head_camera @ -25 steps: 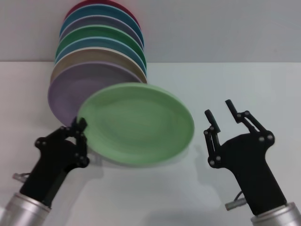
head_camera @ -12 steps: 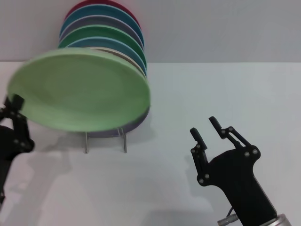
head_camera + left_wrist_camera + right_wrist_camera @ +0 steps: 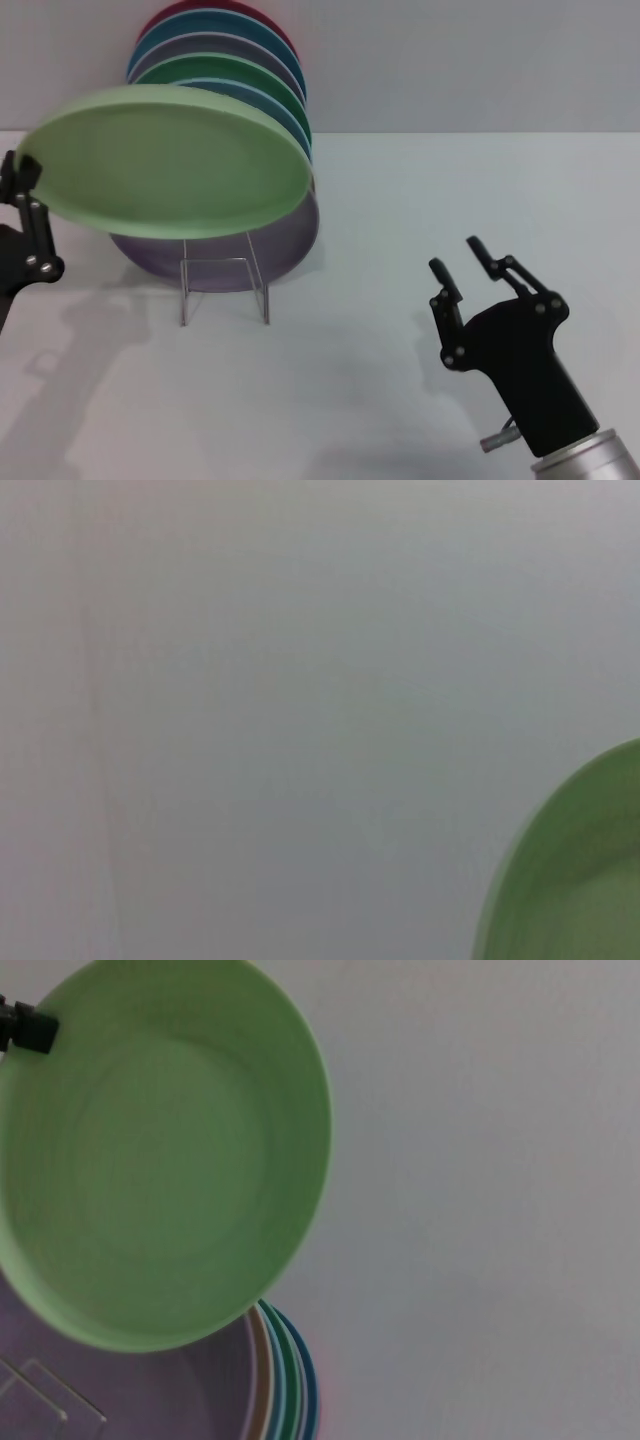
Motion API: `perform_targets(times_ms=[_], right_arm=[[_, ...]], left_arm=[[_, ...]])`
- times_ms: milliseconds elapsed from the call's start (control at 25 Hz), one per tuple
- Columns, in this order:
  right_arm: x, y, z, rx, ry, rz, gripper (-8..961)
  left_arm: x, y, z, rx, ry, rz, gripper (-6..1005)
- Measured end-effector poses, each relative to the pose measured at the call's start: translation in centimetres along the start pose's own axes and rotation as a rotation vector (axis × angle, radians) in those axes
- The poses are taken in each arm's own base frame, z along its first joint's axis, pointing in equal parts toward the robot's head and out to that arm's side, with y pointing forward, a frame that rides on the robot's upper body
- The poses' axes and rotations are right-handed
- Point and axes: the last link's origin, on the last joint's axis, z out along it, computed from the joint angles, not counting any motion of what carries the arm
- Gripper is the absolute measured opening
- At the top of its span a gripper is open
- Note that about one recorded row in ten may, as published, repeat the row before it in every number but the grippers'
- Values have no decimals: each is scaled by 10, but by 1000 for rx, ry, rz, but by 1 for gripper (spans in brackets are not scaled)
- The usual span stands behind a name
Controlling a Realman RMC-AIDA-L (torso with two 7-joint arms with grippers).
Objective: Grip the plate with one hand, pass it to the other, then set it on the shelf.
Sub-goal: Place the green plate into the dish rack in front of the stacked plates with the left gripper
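Right now the left gripper sits at the far left edge of the head view, fingers pinching the left rim of the plate, which is held up in the air, face toward the camera. Plate hangs directly in front of and over the shelf, hiding much of the plates already racked there; the lilac plate at the front of the row peeks out under it, with the darker green plate and others stacked behind. Key relation: plate's wide axis runs left-right across the rack, near upright, much as the racked plates stand on edge, so my read is it needs lowering into the front slot. Left arm is the near one and carries it. Right gripper is well apart, low on the right over the white table, fingers spread, holding nothing. Right wrist view shows the plate from the front with a black fingertip at its rim and the rack's clear frame below. Judging by this, placement stage, not yet seated.
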Motion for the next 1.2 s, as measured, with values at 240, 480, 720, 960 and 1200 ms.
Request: perform_targets(times_ms=[240, 480, 720, 960, 1200], right_arm=[[5, -5, 4, 21, 21, -6, 334], [9, -8, 4, 33, 31, -23, 333], [11, -9, 4, 33, 37, -28, 333], [13, -10, 3, 30, 39, -34, 333], [13, -10, 4, 29, 37, -36, 333]], left_arm=[[-8, 5, 5, -43, -44, 47, 61], [-16, 9, 5, -75, -96, 59, 70], [-24, 16, 2, -113, -158, 52, 79], [-31, 21, 0, -129, -210, 44, 88], [-35, 23, 0, -136, -239, 39, 97]])
